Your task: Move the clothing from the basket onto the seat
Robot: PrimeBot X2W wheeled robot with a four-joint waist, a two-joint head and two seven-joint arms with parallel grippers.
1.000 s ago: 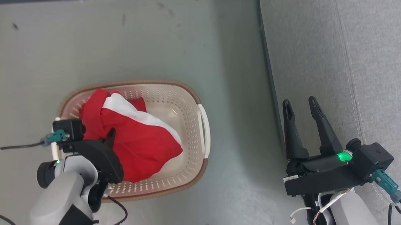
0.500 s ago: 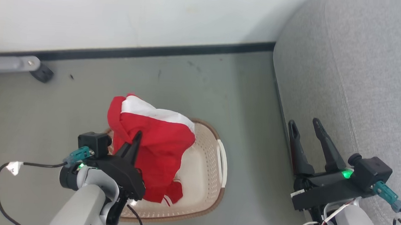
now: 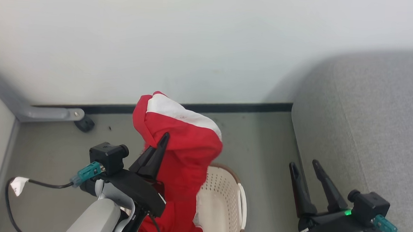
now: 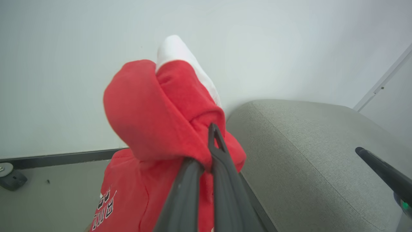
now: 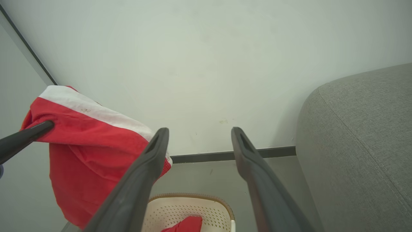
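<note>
Pale wall (image 3: pixel 196 40) and grey-green floor (image 3: pixel 54 149) meet at a dark skirting strip (image 3: pixel 246 106) at the back. Against them the clothing (image 3: pixel 186 147), a bright red garment with a broad white band across its top, hangs in the air above the basket (image 3: pixel 222 206), bunched into a hood-like hump over the fingertips of the left hand (image 3: pixel 162 140). That hand is pinching a fold of the red cloth, its two dark fingers pressed close with fabric between them. The left wrist view also shows white-edged lettering (image 4: pixel 104 206) low on the hanging part. The garment's lower end drops past the basket's left side to the head view's bottom edge, so I cannot tell whether it hangs free of the basket. A smaller fold of red cloth (image 5: pixel 185 224) lies inside the cream perforated basket, which stands on the floor. Across a strip of floor to the right, the right hand (image 3: pixel 304 165) hovers with its fingers spread and nothing between them, just beside the edge of the grey seat (image 3: pixel 370 140). Far left, a grey metal leg (image 3: pixel 45 113) with a black castor (image 3: pixel 84 124) stands by the wall.
</note>
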